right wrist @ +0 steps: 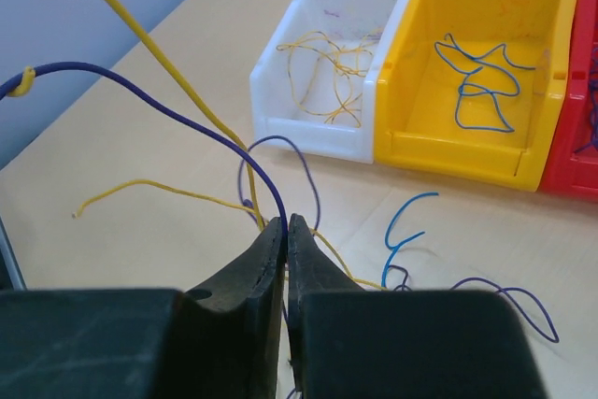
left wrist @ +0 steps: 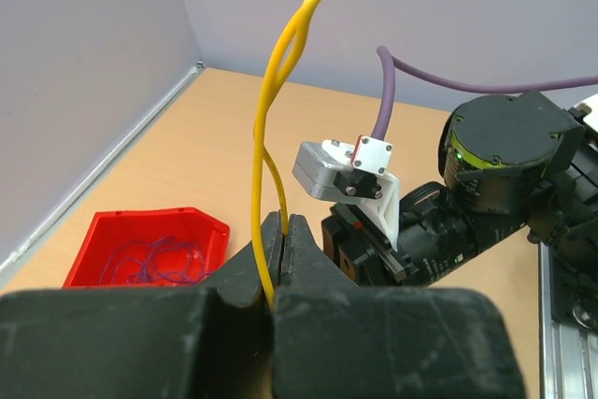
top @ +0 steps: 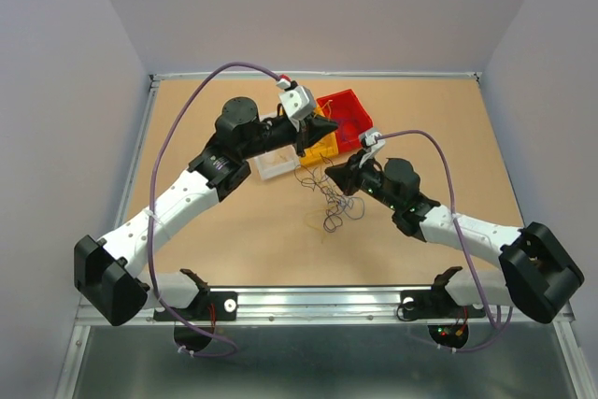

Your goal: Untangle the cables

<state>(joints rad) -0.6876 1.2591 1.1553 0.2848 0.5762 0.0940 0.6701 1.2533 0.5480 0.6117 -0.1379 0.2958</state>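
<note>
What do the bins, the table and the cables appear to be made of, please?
The white bin, yellow bin and red bin look like moulded plastic: smooth, slightly shiny, evenly coloured. The table looks like matte tan fibreboard or cork, finely speckled. The yellow cable and purple cable seem thin plastic-coated wire: glossy, holding their bends; no core shows.

White bin (right wrist: 308, 133), yellow bin (right wrist: 448, 151) and red bin (right wrist: 568, 179) side by side, touching, on a tan tabletop (right wrist: 140, 137).
</note>
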